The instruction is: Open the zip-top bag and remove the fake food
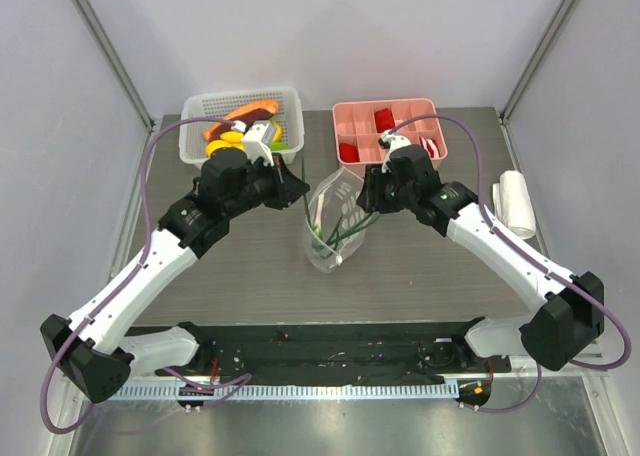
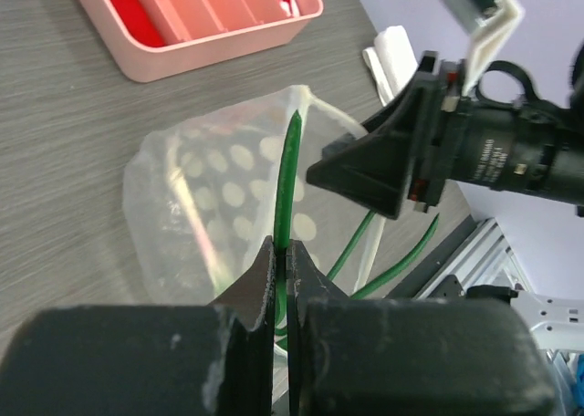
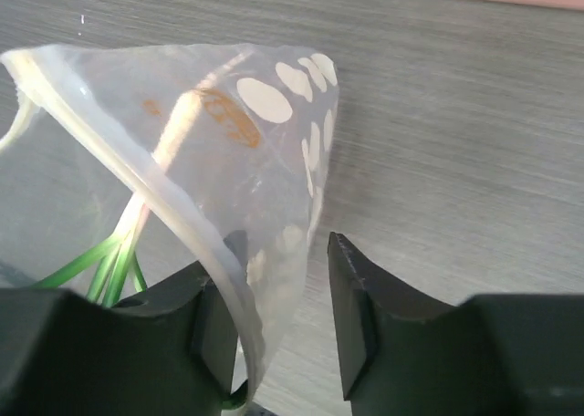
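Observation:
The clear zip-top bag (image 1: 332,248) with white dots stands open-mouthed at mid-table. A long green fake food piece (image 2: 290,174) with a white stem rises out of it. My left gripper (image 2: 281,248) is shut on that green stalk, at the bag's left rim (image 1: 303,184). My right gripper (image 3: 285,244) is open at the bag's right side (image 1: 370,198), and the bag's white zip edge (image 3: 119,156) lies loose against its left finger. More fake food, an orange-and-maroon piece (image 1: 251,111) and yellow bananas (image 1: 231,136), lies in the white basket (image 1: 290,100).
A pink divided tray (image 1: 346,109) with red and white blocks sits behind the bag, on the right. A white roll (image 1: 516,202) lies near the table's right edge. The two grippers face each other closely across the bag.

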Controlling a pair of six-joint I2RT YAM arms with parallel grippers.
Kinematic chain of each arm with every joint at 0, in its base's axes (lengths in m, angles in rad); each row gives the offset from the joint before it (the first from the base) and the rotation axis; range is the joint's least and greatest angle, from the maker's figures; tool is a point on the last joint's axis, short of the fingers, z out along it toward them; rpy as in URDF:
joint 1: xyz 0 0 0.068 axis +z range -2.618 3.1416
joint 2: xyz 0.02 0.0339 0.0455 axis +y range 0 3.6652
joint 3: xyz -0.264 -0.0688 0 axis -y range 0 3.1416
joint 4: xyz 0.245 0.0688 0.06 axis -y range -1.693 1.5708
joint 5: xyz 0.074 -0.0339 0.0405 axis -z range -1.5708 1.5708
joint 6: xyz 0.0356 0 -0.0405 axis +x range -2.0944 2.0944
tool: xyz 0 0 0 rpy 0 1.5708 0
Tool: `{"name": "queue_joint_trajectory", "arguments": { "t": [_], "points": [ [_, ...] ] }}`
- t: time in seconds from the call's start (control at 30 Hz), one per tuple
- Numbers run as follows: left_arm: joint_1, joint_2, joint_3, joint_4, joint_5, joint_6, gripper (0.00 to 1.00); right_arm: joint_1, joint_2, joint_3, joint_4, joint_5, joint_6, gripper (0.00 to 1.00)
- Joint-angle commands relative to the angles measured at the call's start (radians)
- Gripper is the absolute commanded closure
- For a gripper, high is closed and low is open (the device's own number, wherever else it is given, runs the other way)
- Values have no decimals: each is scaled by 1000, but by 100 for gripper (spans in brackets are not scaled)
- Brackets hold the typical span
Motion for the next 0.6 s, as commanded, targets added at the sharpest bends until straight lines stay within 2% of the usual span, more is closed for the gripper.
{"name": "queue_joint_trajectory", "arguments": {
  "t": [0.0,0.03,0.1,0.23,0.33,0.57],
  "points": [
    [0,-38,11,77,72,-1,100,-11,3,45,29,-62,14,45],
    [0,-33,23,79,79,6,100,-14,3,42,35,-85,18,35],
    [0,-24,36,68,92,10,100,-17,2,46,37,-108,30,30],
    [0,-18,36,68,96,16,100,-22,-7,57,29,-75,23,31],
    [0,-18,33,65,99,20,100,-26,-11,65,27,-75,21,39],
    [0,17,37,67,176,19,100,-31,29,143,17,-110,18,33]
  ]
}}
